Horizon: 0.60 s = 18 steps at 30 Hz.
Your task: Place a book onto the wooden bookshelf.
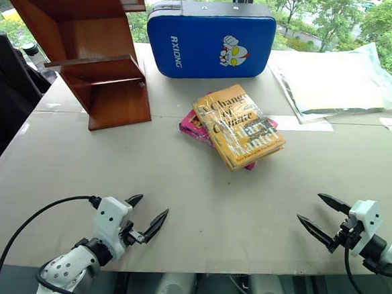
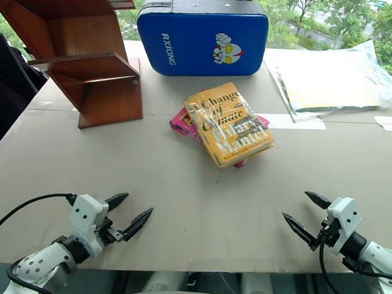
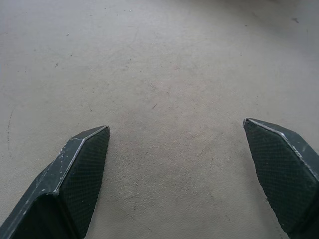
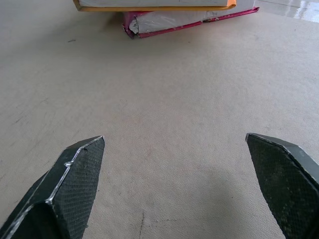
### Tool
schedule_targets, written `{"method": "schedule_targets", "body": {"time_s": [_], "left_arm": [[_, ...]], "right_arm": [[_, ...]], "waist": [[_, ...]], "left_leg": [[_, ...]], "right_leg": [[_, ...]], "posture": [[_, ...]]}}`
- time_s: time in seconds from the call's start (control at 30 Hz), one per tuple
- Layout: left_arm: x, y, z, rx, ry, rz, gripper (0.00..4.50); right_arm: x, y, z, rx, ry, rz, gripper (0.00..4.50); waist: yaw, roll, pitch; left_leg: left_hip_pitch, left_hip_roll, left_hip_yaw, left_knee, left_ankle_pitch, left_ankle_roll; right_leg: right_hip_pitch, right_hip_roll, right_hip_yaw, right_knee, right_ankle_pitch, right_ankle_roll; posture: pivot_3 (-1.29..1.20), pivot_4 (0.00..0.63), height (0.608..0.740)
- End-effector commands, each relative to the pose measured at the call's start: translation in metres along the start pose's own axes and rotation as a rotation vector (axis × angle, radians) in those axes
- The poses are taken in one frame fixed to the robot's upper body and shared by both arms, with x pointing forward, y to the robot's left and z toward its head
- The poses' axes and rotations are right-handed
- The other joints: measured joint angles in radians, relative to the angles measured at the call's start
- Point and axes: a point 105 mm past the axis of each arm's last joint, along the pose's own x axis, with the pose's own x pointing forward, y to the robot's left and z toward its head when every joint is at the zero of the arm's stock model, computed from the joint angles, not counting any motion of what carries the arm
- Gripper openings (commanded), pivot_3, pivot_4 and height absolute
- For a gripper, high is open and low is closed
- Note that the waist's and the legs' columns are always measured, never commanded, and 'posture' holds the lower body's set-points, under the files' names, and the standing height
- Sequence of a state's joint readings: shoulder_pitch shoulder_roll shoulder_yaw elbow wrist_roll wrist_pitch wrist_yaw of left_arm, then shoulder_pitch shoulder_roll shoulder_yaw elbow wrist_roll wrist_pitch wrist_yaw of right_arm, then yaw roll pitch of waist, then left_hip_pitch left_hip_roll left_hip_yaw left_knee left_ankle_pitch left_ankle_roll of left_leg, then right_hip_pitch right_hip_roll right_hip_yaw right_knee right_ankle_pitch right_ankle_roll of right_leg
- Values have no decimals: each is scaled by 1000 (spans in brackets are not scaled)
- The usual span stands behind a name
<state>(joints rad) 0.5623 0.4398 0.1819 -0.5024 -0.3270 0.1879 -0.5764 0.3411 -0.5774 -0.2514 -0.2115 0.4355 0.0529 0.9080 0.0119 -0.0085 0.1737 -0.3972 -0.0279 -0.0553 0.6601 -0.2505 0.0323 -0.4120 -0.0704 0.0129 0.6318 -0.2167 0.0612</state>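
From above I see my left gripper (image 1: 147,215) and right gripper (image 1: 318,213) low over the near table (image 1: 198,208), both spread wide and empty. The book (image 1: 238,126), yellow, lies mid-table atop a pink book (image 1: 192,126), well apart from the wooden bookshelf (image 1: 89,45) at far left. My right wrist view adds both books' page edges. The cover reads "A Change of Climate", I think, through glare; the blue case (image 1: 210,40) says "RXIONG".
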Motion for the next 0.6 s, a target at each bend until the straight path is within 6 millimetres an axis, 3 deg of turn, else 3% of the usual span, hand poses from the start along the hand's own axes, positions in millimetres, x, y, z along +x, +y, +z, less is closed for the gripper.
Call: {"method": "schedule_targets", "body": {"time_s": [0.03,0.6], "left_arm": [[-2,-8,-6,-20,28,-35,4403],[-3,-6,2,-18,-11,-74,4403]], "right_arm": [[-3,-4,7,-30,-23,-5,4500],[-1,-12,5,-20,4,-9,4500]], "waist": [[0,0,0],[1,0,0]], "left_leg": [[0,0,0,0,0,0],[0,0,0,0,0,0]], "right_leg": [[0,0,0,0,0,0],[0,0,0,0,0,0]], "posture": [[0,150,740],[0,150,740]]}}
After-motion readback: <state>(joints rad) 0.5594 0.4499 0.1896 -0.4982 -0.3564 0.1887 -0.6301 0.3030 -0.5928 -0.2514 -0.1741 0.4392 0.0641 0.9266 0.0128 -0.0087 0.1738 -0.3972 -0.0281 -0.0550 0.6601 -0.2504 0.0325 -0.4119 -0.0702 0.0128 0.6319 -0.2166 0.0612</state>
